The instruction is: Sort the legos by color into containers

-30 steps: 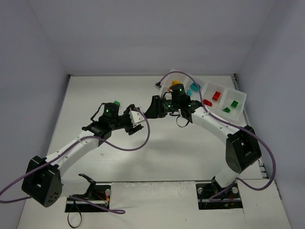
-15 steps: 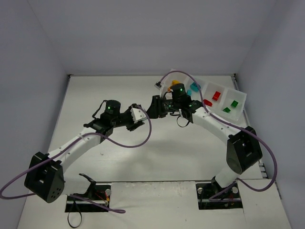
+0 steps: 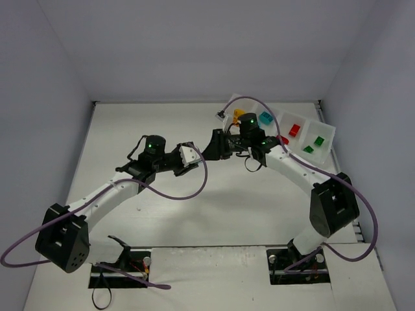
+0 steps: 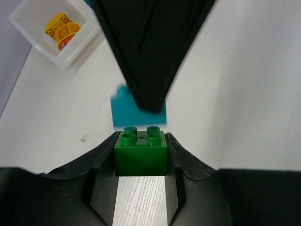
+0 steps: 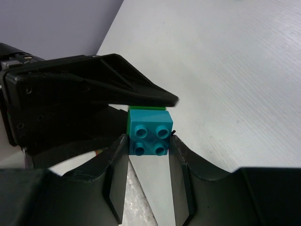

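left wrist: green brick [image 4: 140, 154] pinched in left gripper [image 4: 140, 141], over mid table [image 3: 162, 214] | teal brick [image 5: 149, 137] sits just clear of its far face, pinched in right gripper [image 5: 148, 141] | pair looks just separated, axis running gripper to gripper | tray [image 3: 332, 133] nearer right gripper | next: carry teal brick to tray

Looking like a robotics lab test cell, plain grey walls [image 3: 194, 45] are boxing in the white table [image 3: 246, 214], purple cables [image 3: 205, 172] trailing over it
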Controlling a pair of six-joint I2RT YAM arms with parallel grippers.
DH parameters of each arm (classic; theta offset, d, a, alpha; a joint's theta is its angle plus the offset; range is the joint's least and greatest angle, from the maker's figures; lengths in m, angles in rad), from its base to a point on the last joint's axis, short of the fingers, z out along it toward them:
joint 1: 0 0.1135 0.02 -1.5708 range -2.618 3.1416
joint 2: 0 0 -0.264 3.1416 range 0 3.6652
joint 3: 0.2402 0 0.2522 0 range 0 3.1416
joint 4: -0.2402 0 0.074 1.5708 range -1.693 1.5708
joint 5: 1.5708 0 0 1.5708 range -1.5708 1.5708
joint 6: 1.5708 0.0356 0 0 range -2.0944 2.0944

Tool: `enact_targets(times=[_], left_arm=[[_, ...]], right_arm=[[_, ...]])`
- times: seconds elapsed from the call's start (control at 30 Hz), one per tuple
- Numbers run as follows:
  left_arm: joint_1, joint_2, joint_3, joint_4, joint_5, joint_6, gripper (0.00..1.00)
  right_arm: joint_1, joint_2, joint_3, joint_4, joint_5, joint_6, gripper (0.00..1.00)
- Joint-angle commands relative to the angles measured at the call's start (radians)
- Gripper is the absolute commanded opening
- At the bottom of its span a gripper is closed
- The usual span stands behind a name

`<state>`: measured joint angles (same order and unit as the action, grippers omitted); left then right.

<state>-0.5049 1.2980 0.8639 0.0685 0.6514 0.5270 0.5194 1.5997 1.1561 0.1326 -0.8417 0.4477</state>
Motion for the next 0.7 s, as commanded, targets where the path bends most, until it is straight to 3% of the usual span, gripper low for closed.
enact_targets(times=[0.0,0.17,0.27,0.33,0.47,0.53,0.63,0.67], left_arm=[[0.023,-0.029,0.015,0.051,0.025,-0.019,0.00],[0.026,-0.046,-0.023,0.068,0.033,-0.038,0.00],[0.028,-0.055,-0.028,0.073,0.034,-0.050,0.00],[0.026,-0.071,-0.032,0.086,0.034,-0.074,0.00],[0.025,-0.089,-0.031,0.096,0.034,-0.102,0.00],[0.023,-0.101,-0.032,0.100,0.033,-0.119,0.00],[0.017,-0.115,-0.042,0.112,0.034,-0.146,0.00],[0.017,-0.117,-0.043,0.116,0.034,-0.147,0.00]], right_arm=[[-0.108,-0.089,-0.012,0.039,-0.019,-0.040,0.00],[-0.263,-0.100,0.013,0.013,-0.027,-0.070,0.00],[-0.314,-0.075,0.072,-0.040,0.142,-0.128,0.04],[-0.326,-0.015,0.140,-0.076,0.380,-0.155,0.06],[-0.369,0.135,0.261,-0.110,0.662,-0.140,0.07],[-0.386,0.222,0.315,-0.116,0.739,-0.123,0.11],[-0.401,0.369,0.472,-0.155,0.770,-0.121,0.32],[-0.401,0.394,0.502,-0.177,0.777,-0.122,0.32]])
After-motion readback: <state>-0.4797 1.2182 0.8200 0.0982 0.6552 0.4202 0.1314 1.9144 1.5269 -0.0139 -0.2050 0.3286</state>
